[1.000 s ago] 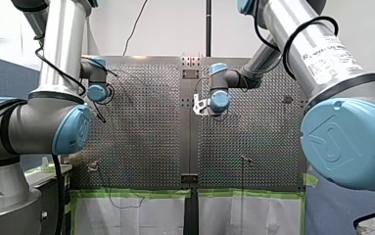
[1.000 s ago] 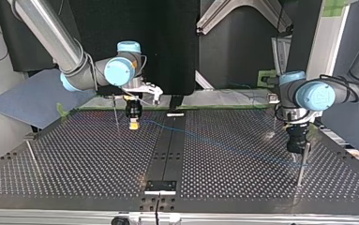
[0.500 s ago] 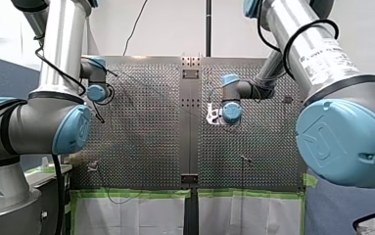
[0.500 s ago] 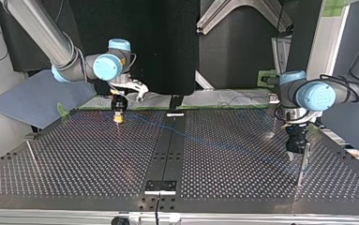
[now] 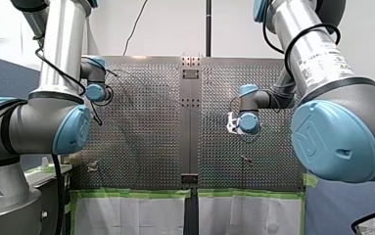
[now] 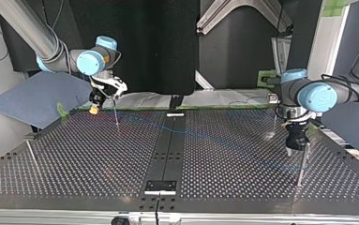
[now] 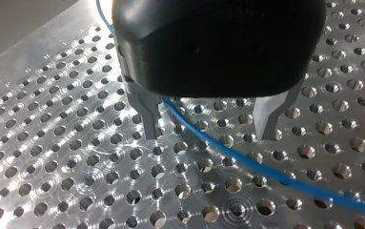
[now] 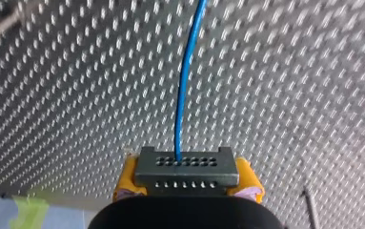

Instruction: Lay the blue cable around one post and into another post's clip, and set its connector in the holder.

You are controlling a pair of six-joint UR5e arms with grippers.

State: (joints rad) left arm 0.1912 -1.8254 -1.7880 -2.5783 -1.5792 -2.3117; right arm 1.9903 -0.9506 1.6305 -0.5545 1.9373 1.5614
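Trailing the blue cable (image 8: 185,81), the connector (image 8: 186,167) is gripped by the right claw (image 8: 187,177); the left claw (image 7: 208,125) is spread wide astride that cable.

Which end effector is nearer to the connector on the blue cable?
Right. My right end effector clamps the connector between its yellow pads; my left end effector hangs open across the table, straddling the blue cable.

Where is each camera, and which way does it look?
Front view: behind my left arm and my right arm, overlooking the table.
Top view: across the table, facing them.
Left wrist view: on my left arm; open left claw straddles the blue cable.
Right wrist view: on my right arm; right claw grips the connector.
Wrist views share the blue cable.
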